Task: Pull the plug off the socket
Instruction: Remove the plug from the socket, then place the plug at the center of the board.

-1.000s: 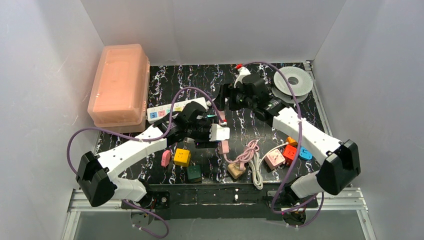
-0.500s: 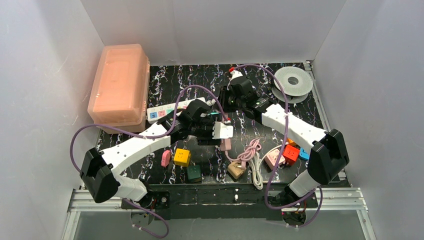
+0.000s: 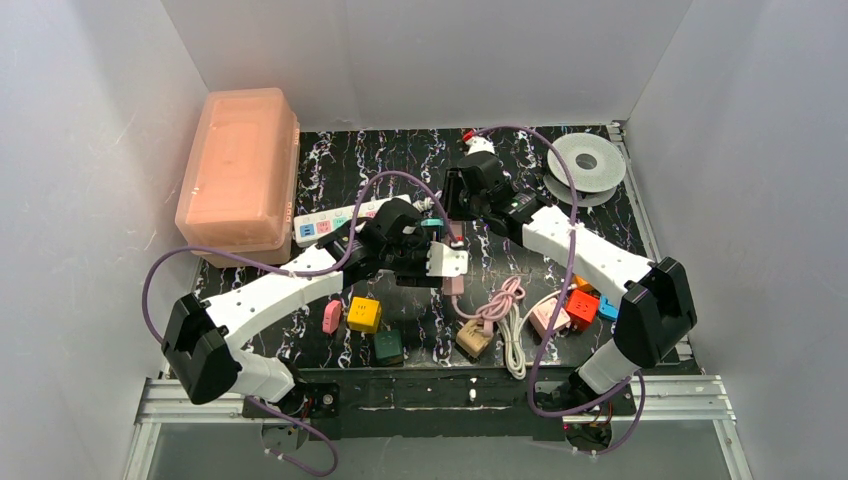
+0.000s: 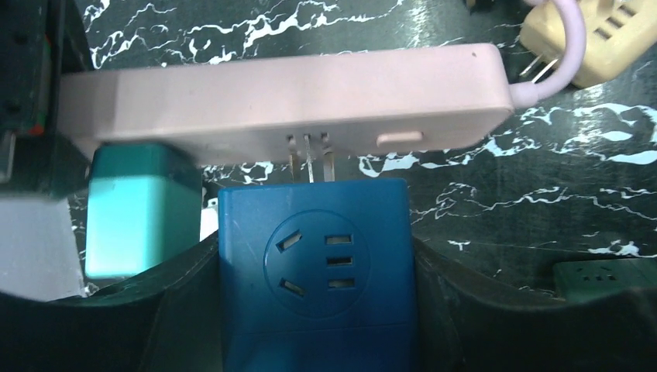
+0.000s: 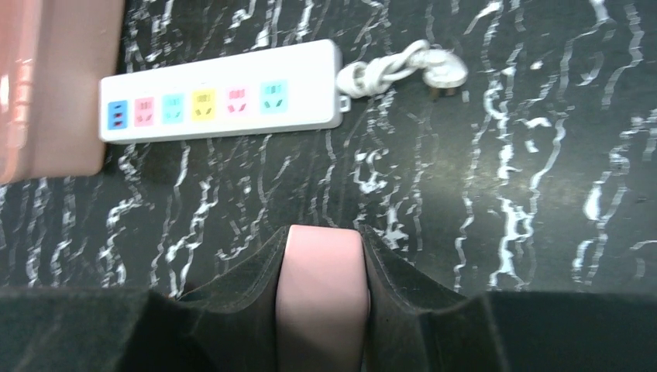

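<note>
Plainly the plug in play is the blue cube plug (image 4: 314, 271), clamped between the left gripper's (image 4: 314, 341) fingers. Its three prongs (image 4: 310, 159) are partly bared but not yet free of the pink socket bar (image 4: 232, 108). That bar sits at mid-table, right of the white power strip (image 5: 221, 89), whose outlet faces are all bare. The right gripper (image 5: 321, 310) is clamped on one end of the pink bar. Held only at that end, the bar may swing or slip out when the left arm tugs, and a crooked pull could bind or bend the prongs. A teal cube (image 4: 139, 209) sits just left of the blue one, close to the left finger, and could get knocked.
</note>
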